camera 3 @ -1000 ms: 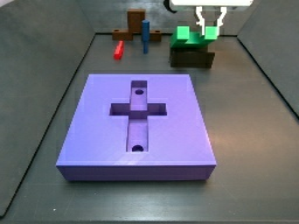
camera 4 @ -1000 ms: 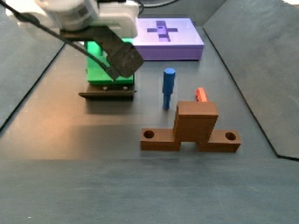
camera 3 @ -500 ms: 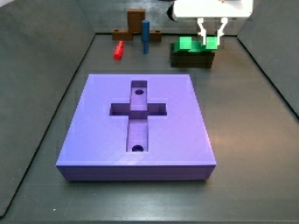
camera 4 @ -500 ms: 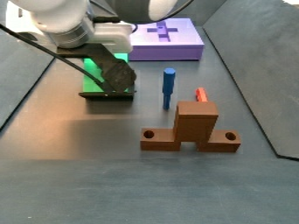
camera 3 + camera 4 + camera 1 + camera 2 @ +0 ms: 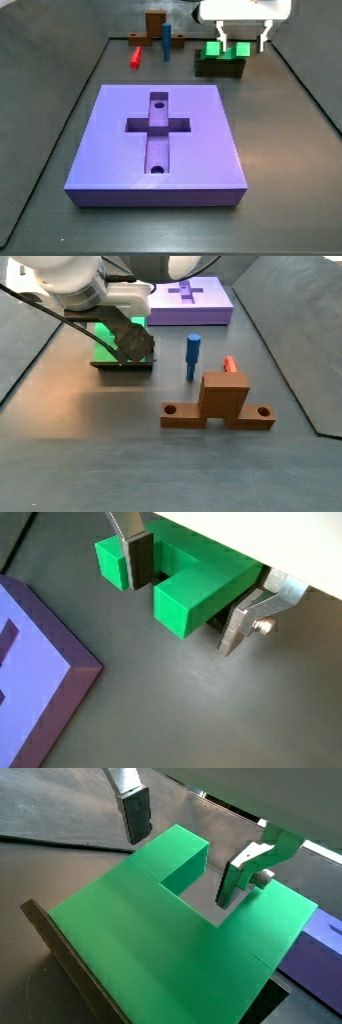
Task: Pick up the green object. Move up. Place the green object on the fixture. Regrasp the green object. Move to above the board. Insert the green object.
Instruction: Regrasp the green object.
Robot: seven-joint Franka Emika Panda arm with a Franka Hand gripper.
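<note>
Jaws were spread wide, holding nothing. In both wrist views the gripper (image 5: 201, 597) straddled only one arm of the green object (image 5: 181, 582), with one finger (image 5: 135, 557) in the gap between the arms of the piece and the other out past that arm; I couldn't tell whether either pad was touching it.

The green object (image 5: 223, 50) sat on the fixture (image 5: 221, 67) at the far end of the floor, well away from the board (image 5: 158, 140). My read: placement done, regrasp not yet made.

Risks from here:
- Closing off-centre would push the piece sideways on the fixture, or tip it off the bracket.
- A skewed grasp would carry over to the insert, and the piece would jam at the cross recess (image 5: 156, 124).
- The fingers sat close to the fixture walls, so going lower might clip them.

The blue peg (image 5: 193, 355) and brown post (image 5: 222, 397) stood apart, no issue.
</note>
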